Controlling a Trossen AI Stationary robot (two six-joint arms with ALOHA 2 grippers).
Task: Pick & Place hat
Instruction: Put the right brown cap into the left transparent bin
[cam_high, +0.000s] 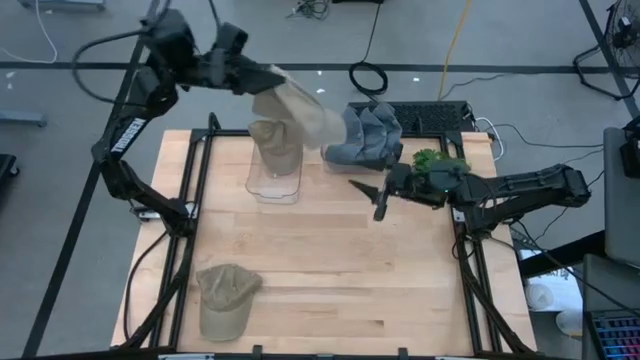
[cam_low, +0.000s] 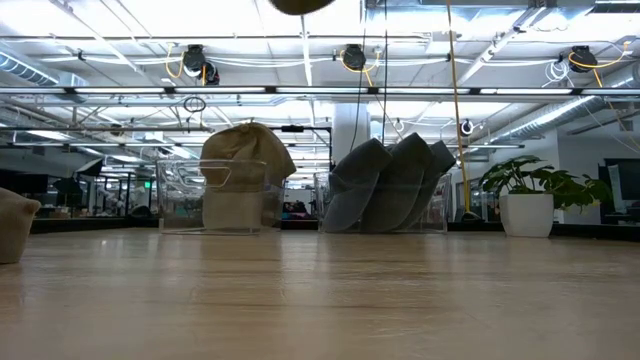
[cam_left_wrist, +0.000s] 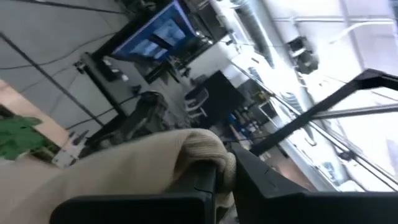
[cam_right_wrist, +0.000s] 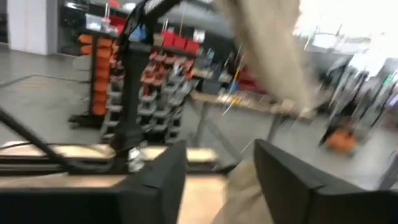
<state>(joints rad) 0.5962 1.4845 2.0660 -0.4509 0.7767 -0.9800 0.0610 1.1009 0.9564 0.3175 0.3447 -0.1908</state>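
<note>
While left gripper (cam_high: 262, 82) grips it, tan hat (cam_high: 300, 105) hangs slantwise, brim away

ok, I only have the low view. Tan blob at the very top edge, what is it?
Observer: A tan hat, held up in the air by the left claw, which is shut on it, above the clear bin.
Operator: Right claw? Can't see it.
Observer: The right claw is open and holds nothing. It is over the table's right side, near the grey hats.
Operator: And the tan lump at my left edge?
Observer: A second tan hat, lying on the table's left side, well away from the bins and both claws.
</note>
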